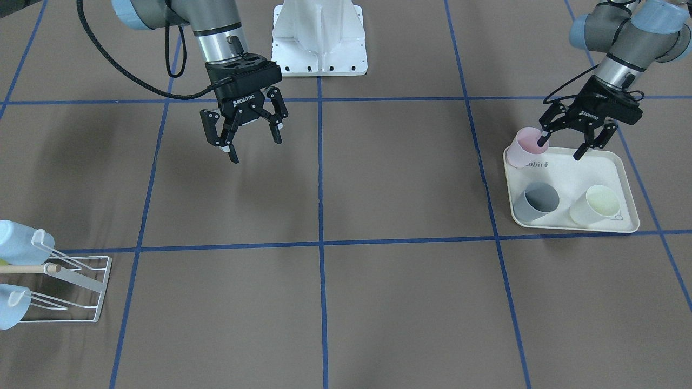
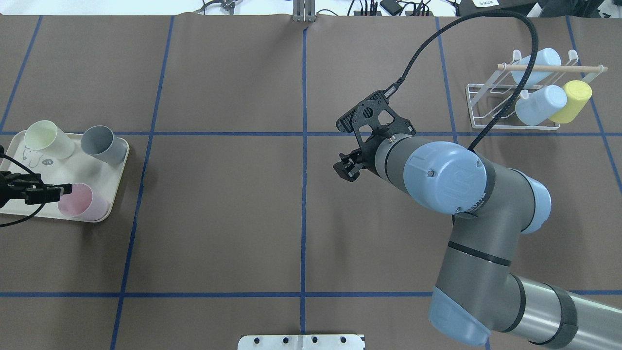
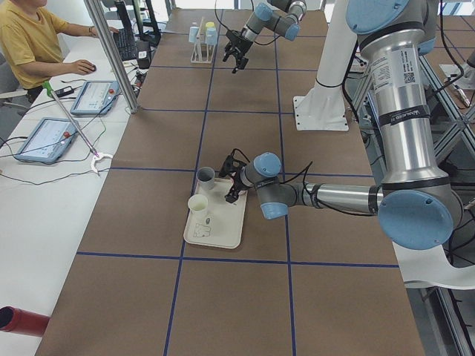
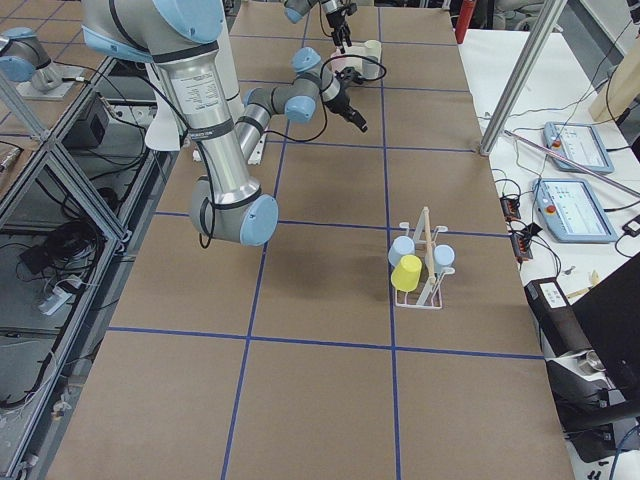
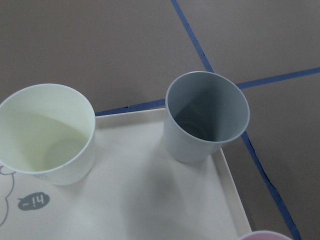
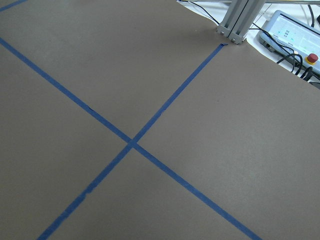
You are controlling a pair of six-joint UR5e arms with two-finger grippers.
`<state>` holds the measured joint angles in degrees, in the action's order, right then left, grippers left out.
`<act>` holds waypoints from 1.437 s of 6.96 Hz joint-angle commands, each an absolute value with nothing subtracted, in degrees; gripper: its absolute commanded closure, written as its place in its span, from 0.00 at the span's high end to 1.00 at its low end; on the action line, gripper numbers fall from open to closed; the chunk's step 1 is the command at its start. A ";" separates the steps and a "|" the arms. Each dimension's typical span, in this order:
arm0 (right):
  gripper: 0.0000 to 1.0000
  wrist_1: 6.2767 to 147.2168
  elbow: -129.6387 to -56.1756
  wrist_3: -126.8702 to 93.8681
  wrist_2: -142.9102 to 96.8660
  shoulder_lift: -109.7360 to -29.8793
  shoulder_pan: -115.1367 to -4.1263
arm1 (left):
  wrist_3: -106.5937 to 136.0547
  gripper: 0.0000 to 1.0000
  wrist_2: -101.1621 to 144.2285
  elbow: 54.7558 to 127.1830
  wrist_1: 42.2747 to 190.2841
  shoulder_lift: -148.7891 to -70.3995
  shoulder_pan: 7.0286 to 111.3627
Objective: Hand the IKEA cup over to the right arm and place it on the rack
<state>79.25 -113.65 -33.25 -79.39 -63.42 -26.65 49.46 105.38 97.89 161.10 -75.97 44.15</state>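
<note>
Seen from overhead: a cream tray [image 2: 68, 167] at the table's 9 o'clock edge, carrying three upright cups. At the tray's 5 o'clock corner, the pink cup [image 2: 90, 205]; at 1 o'clock, a grey cup [image 2: 102, 145]; at 11 o'clock, a pale green cup [image 2: 46, 138]. Left gripper [image 1: 560, 150] with jaws apart, one finger [image 1: 542, 141] dipped inside the pink cup's mouth, the other outside over the tray. Right gripper [image 1: 255, 149] spread wide above the table near centre, holding nothing. White wire rack [image 2: 478, 109] at 2 o'clock, bearing two pale blue cups [image 2: 540, 104] and a yellow cup [image 2: 573, 99].

left hand [image 3: 231, 182] over tray [image 3: 226, 219] | grey cup [image 3: 205, 176], cream cup [image 3: 198, 204] on it
</note>
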 commanded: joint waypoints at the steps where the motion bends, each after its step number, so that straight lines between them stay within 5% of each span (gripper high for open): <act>1: 0.99 79.28 -113.64 -33.22 -79.37 -63.54 -26.63 | 49.31 0.89 105.03 97.82 161.19 -75.59 42.54; 3: 0.99 79.28 -113.64 -33.22 -79.28 -63.72 -26.63 | 49.04 0.33 105.03 97.82 161.19 -75.32 42.45; 4: 0.99 79.28 -113.47 -33.22 -79.28 -63.81 -26.63 | 48.96 0.22 105.12 98.00 161.28 -75.32 42.54; 7: 0.99 79.28 -113.38 -33.22 -79.28 -63.90 -26.54 | 48.78 0.20 105.12 98.09 161.28 -75.15 42.54; 9: 0.99 79.28 -113.38 -33.22 -79.28 -63.81 -26.54 | 48.69 0.00 105.73 98.61 161.28 -75.06 42.89; 10: 0.99 79.28 -113.29 -33.22 -79.28 -63.63 -26.54 | 48.60 0.00 105.91 99.31 161.28 -74.88 43.41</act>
<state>79.28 -113.35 -33.22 -79.28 -63.79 -26.54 48.70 105.61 98.63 161.30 -75.04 42.93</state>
